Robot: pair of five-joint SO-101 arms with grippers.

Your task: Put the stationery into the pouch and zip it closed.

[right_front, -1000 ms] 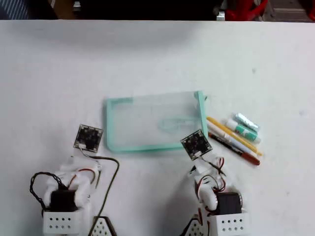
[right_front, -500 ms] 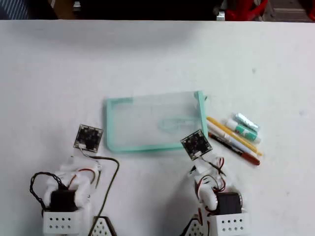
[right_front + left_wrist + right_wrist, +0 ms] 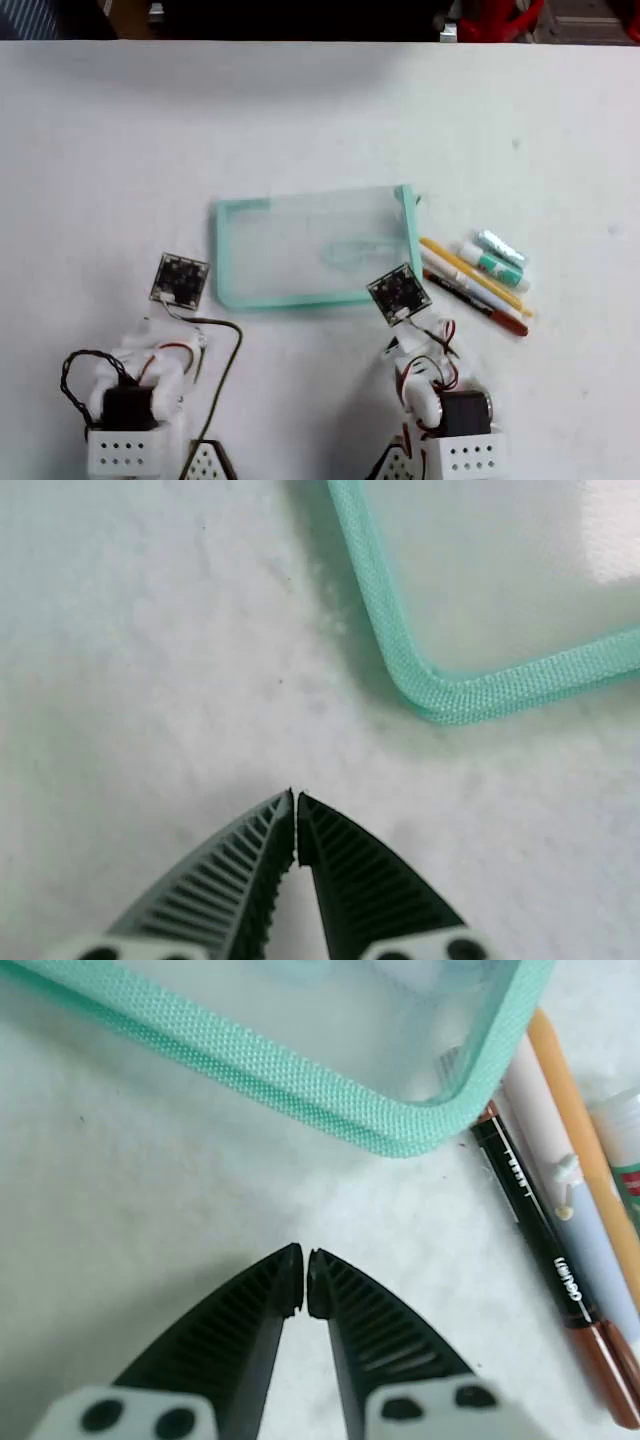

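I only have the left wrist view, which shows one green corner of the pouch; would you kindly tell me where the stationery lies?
Observer: All of it lies on the white table, outside the clear green-edged zip pouch, beside its short edge on the right arm's side.
Operator: Thank you. What pieces are there?
Observer: A yellow pencil, a white pen, a black pen with a brown end and two small white-and-green tubes.
Operator: Is the right tool holding one?
Observer: No, the right tool is shut on nothing, near the pouch's corner and the black pen.
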